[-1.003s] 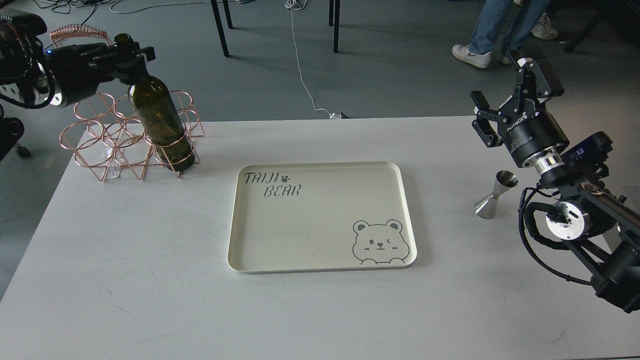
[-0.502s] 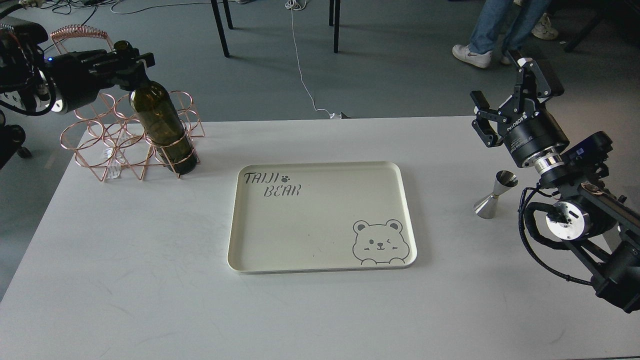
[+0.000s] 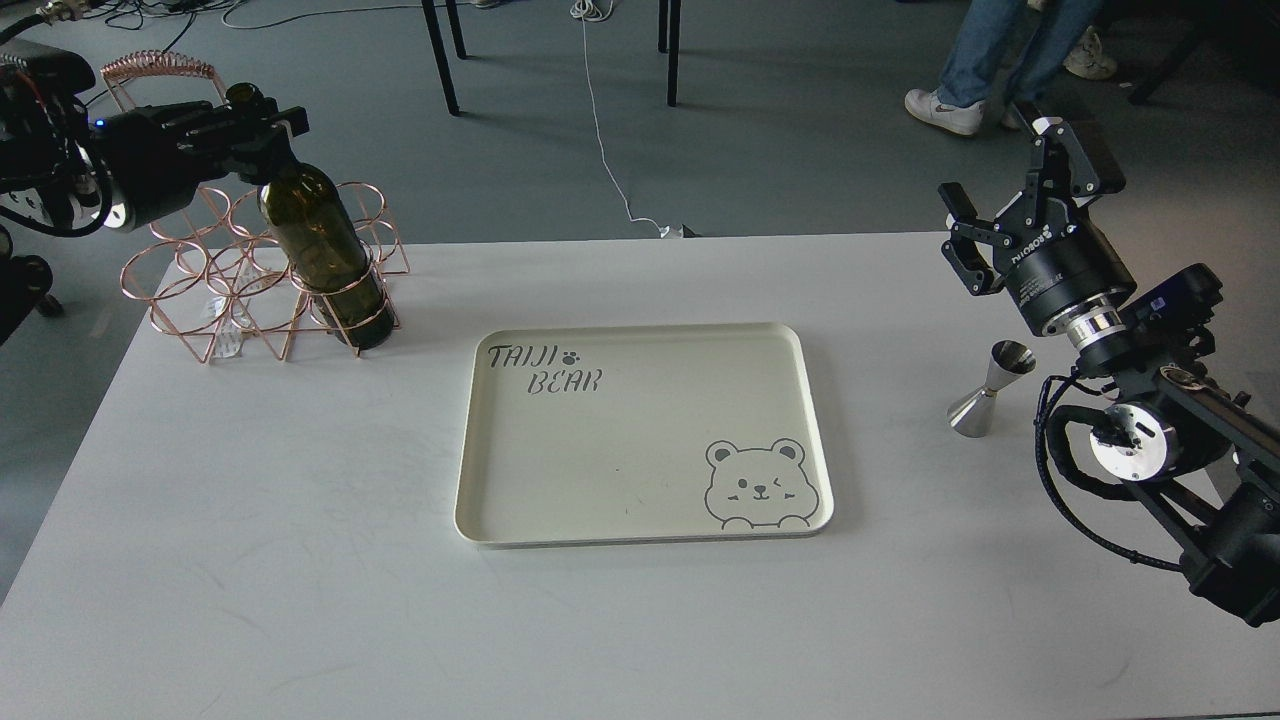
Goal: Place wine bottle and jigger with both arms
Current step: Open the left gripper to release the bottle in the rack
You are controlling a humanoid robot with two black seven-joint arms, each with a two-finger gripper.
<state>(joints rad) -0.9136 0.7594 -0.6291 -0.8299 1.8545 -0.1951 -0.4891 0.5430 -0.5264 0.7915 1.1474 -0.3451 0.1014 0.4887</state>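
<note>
The dark olive-green wine bottle [image 3: 322, 250] stands tilted in a ring of the copper wire rack [image 3: 215, 275] at the table's back left. My left gripper [image 3: 255, 120] is shut on the bottle's neck near its top. The silver jigger [image 3: 988, 390] stands upright on the white table [image 3: 250, 560] at the right. My right gripper [image 3: 1005, 190] is open and empty, raised above and behind the jigger, fingers pointing up and away.
A cream tray [image 3: 470, 500] with "TAIJI BEAR" lettering and a bear drawing lies in the table's middle. A person's legs [image 3: 985, 55], chair legs and a cable are on the floor beyond the table's far edge.
My left gripper and the bottle's neck have shifted slightly down, and the bottle has sunk a little in the rack. The right arm has barely moved.
</note>
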